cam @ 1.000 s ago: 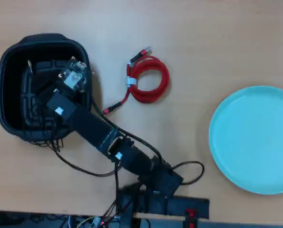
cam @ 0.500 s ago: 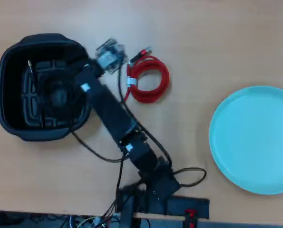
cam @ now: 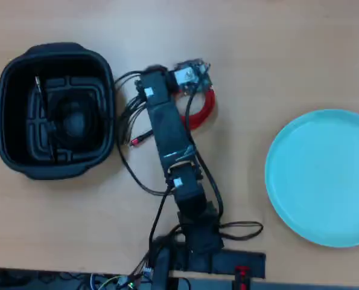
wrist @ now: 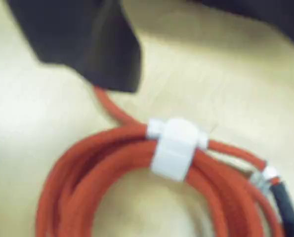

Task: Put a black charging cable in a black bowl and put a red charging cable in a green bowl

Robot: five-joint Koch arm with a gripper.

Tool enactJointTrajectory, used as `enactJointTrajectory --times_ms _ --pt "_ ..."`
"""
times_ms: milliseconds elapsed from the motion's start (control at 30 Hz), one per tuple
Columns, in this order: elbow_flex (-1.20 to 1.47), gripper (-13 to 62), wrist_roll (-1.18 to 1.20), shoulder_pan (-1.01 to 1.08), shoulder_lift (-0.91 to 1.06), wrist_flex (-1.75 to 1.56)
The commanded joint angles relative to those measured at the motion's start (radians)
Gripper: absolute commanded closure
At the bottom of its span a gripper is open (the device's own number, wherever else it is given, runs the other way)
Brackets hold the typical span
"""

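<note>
Gripper (wrist: 95, 54) hangs just above the red charging cable (wrist: 137, 163) on the table; your blurred wrist view hides whether it's open. Aim beside the white tie (wrist: 174, 148).

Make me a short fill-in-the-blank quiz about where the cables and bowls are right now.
1. The black charging cable lies inside the ____ bowl.
2. The red charging cable lies on the ____, beside the arm.
3. In the wrist view, a ____ tie binds the red coil.
4. The green bowl holds ____.

Missing words: black; table; white; nothing
</note>
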Motion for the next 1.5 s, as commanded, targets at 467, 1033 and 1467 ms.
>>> enactJointTrajectory --times_ms 467,1033,1467 --pt "0.288 3.7 0.193 0.124 0.160 -0.046" --pt "0.374 3.8 0.245 0.011 0.084 -0.202" --pt "0.373 3.9 0.287 0.038 -0.020 -0.196"
